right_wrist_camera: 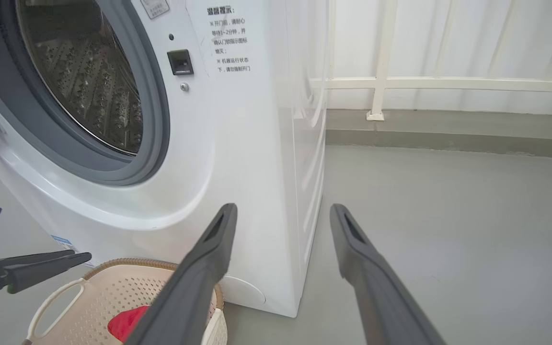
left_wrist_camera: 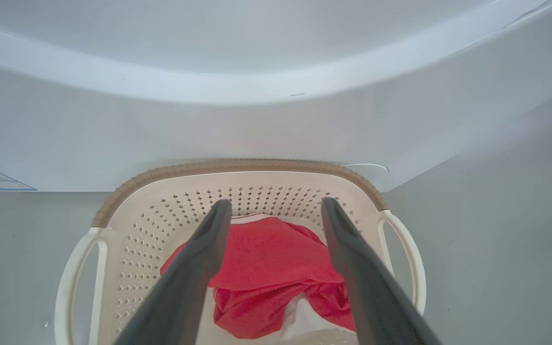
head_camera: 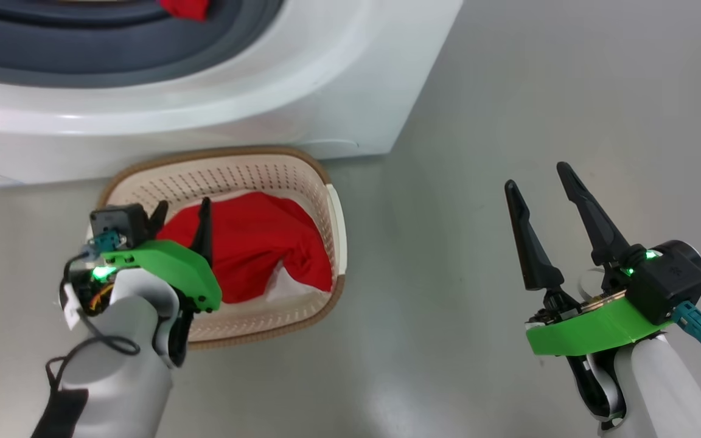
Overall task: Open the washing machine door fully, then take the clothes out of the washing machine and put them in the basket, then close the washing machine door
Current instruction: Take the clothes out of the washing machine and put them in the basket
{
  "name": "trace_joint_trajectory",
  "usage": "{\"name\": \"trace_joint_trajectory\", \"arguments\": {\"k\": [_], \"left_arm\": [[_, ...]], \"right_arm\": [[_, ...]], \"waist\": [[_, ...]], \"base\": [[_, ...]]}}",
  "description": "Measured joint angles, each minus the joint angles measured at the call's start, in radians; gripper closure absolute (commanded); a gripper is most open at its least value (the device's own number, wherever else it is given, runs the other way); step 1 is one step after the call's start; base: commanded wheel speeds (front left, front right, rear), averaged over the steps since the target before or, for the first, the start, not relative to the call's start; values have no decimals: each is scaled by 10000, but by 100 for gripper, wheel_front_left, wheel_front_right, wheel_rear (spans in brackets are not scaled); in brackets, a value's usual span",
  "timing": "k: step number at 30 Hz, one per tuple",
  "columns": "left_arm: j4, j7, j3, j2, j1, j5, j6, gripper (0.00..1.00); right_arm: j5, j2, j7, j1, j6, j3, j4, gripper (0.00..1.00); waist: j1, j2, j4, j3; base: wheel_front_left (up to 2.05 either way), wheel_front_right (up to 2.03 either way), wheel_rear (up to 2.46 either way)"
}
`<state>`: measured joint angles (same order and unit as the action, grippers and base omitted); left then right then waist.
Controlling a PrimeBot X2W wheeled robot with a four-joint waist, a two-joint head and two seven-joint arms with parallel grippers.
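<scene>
Clothes [head_camera: 253, 240] in basket [head_camera: 216, 152] | left hand [head_camera: 184, 205] released above them, right hand [head_camera: 537, 175] open, empty | red scrap [head_camera: 185, 7] at gasket [head_camera: 83, 58]; door to shut

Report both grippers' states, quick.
Left gripper: open, empty, above the clothes in the basket.
Right gripper: open, empty, over the floor.

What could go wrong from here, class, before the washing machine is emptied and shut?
A red piece lies at the grey gasket; closing up now could trap it.
</scene>
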<state>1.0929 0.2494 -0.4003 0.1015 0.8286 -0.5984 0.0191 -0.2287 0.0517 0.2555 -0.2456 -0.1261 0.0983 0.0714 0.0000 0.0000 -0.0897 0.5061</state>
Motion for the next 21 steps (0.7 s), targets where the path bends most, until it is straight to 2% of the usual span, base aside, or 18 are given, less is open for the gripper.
{"name": "trace_joint_trajectory", "arguments": {"k": [5, 11, 19, 21], "left_arm": [[-1921, 4, 508, 184, -1010, 226, -23, 0], [-4299, 29, 938, 405, -2587, 836, 13, 0], [-6631, 35, 1695, 608, -4463, 1423, -10, 0], [-7035, 35, 1751, 660, -4909, 1453, 196, 0]], "right_arm": [[123, 0, 0, 263, 0, -196, 407, 0], [552, -6, 0, 442, 0, -913, 671, 0], [744, -21, 0, 1011, 0, -1421, 700, 0], [744, -29, 0, 1224, 0, -1503, 683, 0]], "waist": [[0, 0, 190, -593], [0, 0, 388, -1360], [0, 0, 559, -2436], [0, 0, 585, -2719]], "base": [[0, 0, 0], [0, 0, 0], [0, 0, 0], [0, 0, 0]]}}
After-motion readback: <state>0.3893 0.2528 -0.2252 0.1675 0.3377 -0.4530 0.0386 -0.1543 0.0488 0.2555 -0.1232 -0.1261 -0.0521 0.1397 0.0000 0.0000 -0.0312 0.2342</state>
